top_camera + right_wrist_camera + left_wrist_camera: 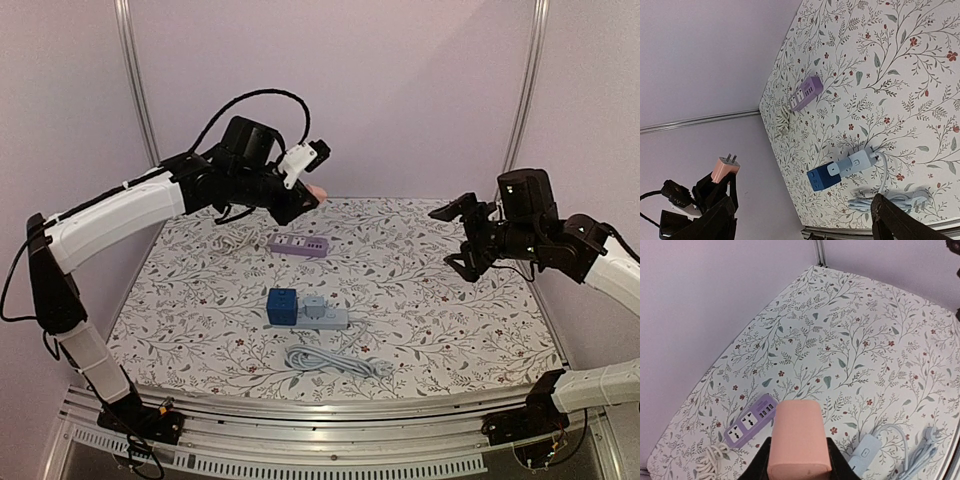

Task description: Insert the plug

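looking at the left arm stretched out and up over the table, with the left gripper [300, 203] clamped on a pink plug [316, 190], hanging in the air above and in front of the purple power strip [299, 244]. seeing the right arm bent in from far off to the right of that strip, well apart from it, with the right gripper [452, 240] spread wide and holding nothing.

can't read any writing on the purple strip's sockets, too small in every view.

from the left wrist camera, only getting the smooth pink back of the plug [799, 440] pinched between the dark fingers [757, 470], plus a coiled white cord [710, 462] bunched at the purple strip's end. from the right wrist camera, catching the two metal prongs [730, 158] poking up out of the plug, not visible in the other two views.

also spotting, nearer the arm bases than the purple strip, a blue cube adapter [282, 305] at one end of a grey strip [325, 317], with a grey cable bundle [335, 362] just in front of it.
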